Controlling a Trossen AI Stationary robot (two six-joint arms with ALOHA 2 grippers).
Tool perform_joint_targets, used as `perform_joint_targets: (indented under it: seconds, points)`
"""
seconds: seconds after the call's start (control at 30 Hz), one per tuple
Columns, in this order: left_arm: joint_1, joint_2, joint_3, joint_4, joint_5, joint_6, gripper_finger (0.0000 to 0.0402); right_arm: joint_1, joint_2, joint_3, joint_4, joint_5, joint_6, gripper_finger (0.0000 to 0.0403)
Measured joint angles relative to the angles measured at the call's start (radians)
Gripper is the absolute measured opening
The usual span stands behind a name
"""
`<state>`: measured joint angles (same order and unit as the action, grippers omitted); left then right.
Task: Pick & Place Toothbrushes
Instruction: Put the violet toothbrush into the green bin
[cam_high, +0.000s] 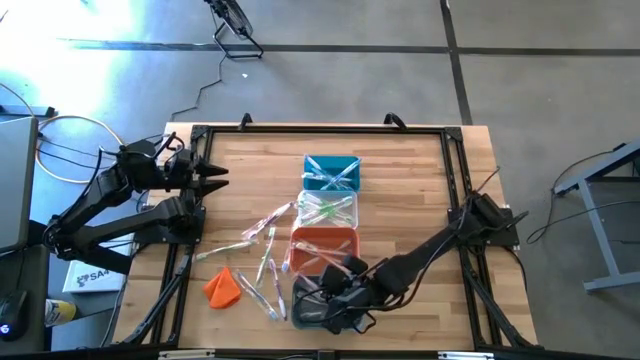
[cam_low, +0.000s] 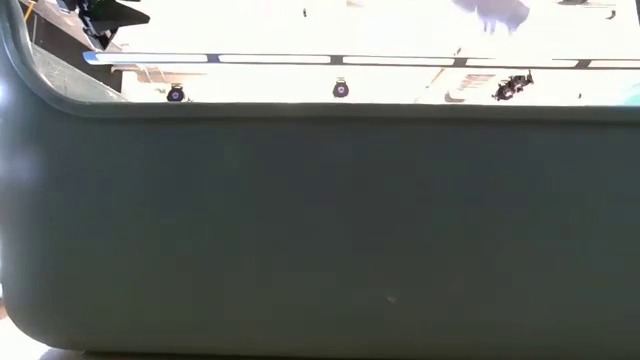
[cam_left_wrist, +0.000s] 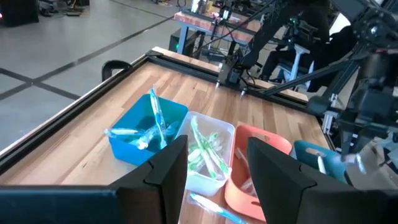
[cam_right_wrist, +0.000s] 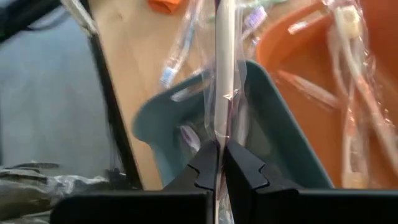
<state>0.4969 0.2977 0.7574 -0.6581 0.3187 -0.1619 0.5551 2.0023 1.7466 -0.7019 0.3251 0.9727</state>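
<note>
Loose wrapped toothbrushes (cam_high: 262, 250) lie flat on the wood left of a row of bins. In that row are a blue bin (cam_high: 331, 172), a clear bin (cam_high: 328, 208), an orange bin (cam_high: 323, 246) and a grey bin (cam_high: 312, 308), and all four show brushes inside. My right gripper (cam_right_wrist: 221, 155) is over the grey bin (cam_right_wrist: 280, 143), shut on a white wrapped toothbrush (cam_right_wrist: 224, 74). My left gripper (cam_high: 218, 176) waits open near the table's left edge, pointing toward the bins (cam_left_wrist: 217, 177). My right gripper pinches the white toothbrush between its two fingers (cam_right_wrist: 205, 163), at a spot on the handle (cam_right_wrist: 222, 127) in its clear wrapper. The handle runs on straight ahead beyond the fingers, in line with them. It is lifted clear above the grey bin.
An orange cloth lump (cam_high: 222, 287) lies near the table's near-left corner. A black frame (cam_high: 320, 128) edges the table. In the low view a dark grey wall (cam_low: 320, 230) fills nearly the whole picture. Bare wood lies right of the bins (cam_high: 410, 200).
</note>
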Motion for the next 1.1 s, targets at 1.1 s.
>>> perform_joint_targets:
  seconds: [1.1]
  points:
    - [0.000,0.000,0.001,-0.004,0.003,-0.001,0.0162,-0.020,0.032,-0.050,0.006,-0.184,0.050,0.0107]
